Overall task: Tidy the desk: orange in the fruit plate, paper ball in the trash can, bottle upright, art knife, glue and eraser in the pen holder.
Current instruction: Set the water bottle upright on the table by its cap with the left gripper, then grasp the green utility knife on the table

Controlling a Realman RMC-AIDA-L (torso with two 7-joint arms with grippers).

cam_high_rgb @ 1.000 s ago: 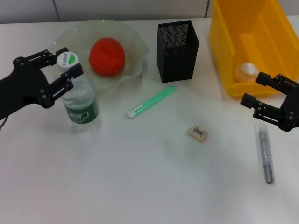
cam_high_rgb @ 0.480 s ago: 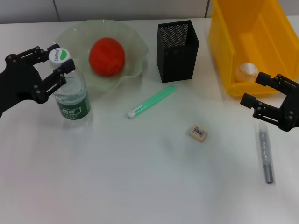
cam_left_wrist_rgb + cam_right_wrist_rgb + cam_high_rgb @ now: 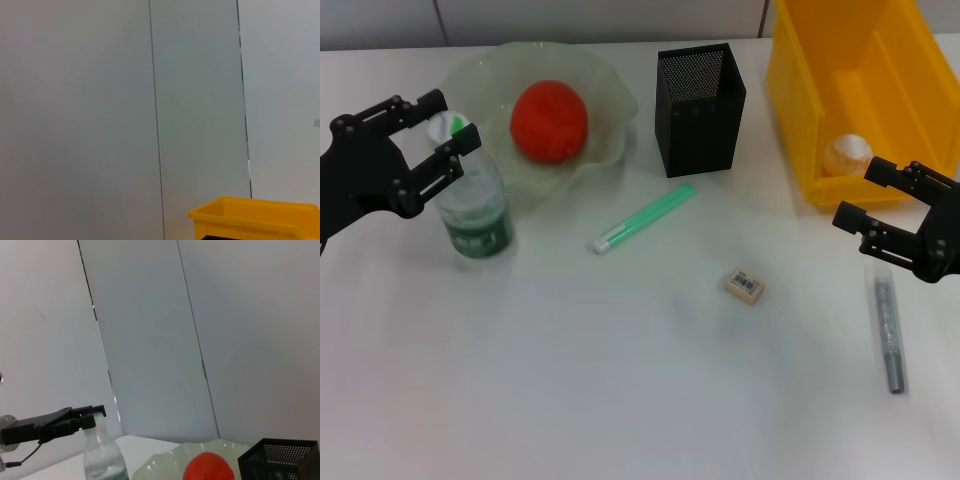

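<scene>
While the left gripper point(image 3: 437, 139) brackets the neck of the bottle point(image 3: 472, 205) at the desk's point(image 3: 620, 400) 10 o'clock, the main risk sits there — fingers straddle the cap with gaps showing, apparently not clamped. Bottle looks upright; a sideways pull-away could catch the cap and tip it into the fruit plate point(image 3: 610, 110) just beside it at 11 o'clock.

Largest down:
- Trash can point(image 3: 800, 120), 2 o'clock, paper ball point(image 3: 847, 154) inside.
- Fruit plate holds the orange point(image 3: 549, 120).
- Pen holder point(image 3: 700, 100), 12 o'clock, looks empty, though its mesh walls hide the bottom.
- Art knife point(image 3: 643, 218) lies just below the holder, near centre.
- Glue point(image 3: 888, 330), 4 o'clock, directly under the right gripper point(image 3: 880, 215), whose fingers are spread with nothing between them.
- Eraser point(image 3: 744, 285), centre-right, apart from everything.

Second risk — the right gripper hangs close to the can's front wall; a careless descent toward the glue could knock it. The thin glue tube may roll under a poor pinch. No obstruction between the loose items and the holder.
</scene>
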